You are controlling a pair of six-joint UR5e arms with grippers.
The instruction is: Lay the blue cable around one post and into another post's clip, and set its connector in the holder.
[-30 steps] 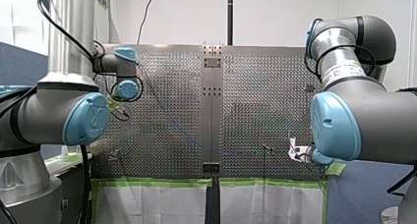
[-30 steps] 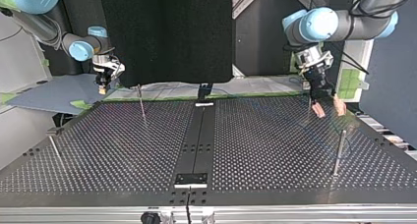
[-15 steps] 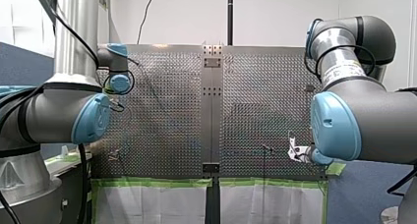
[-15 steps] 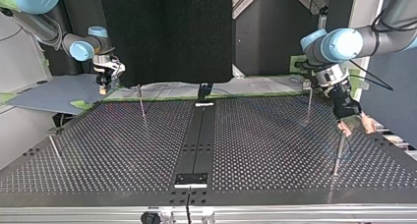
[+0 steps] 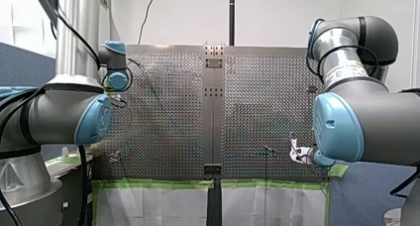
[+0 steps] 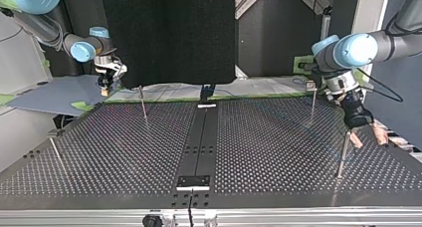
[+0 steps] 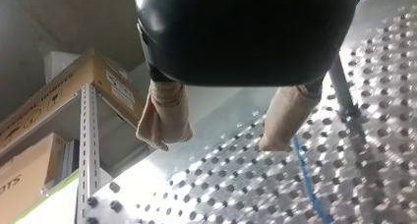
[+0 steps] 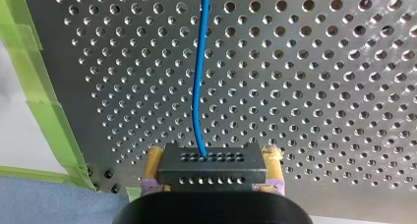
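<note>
Since my right gripper [image 8: 212, 157] clamps the black connector [image 8: 209, 172] at the top view's upper left, the blue cable [image 8: 198, 86] is anchored over the desk [image 6: 124, 152]. My left gripper [image 6: 368, 138], mid-right there, hangs open beside a post [image 6: 342, 155], probably to steer the cable around it.

- The counter [image 6: 124, 157] is a perforated metal plate, split down the middle by a dark strip [image 6: 199, 147].
- Green tape [image 5: 158, 184] lines its near edge in the front view.
- Thin posts stand upright on it; in the top view these are a far-left post [image 6: 144, 105], a near-left post [image 6: 54, 155], a far-right post [image 6: 313, 105] and a near-right post [image 6: 343, 155].
- A small dark plate [image 6: 193, 181] sits on the strip's near end in the top view.
- In the left wrist view, a blue cable [image 7: 306, 180] runs over the holes, just beside one post's foot [image 7: 344, 94].
</note>
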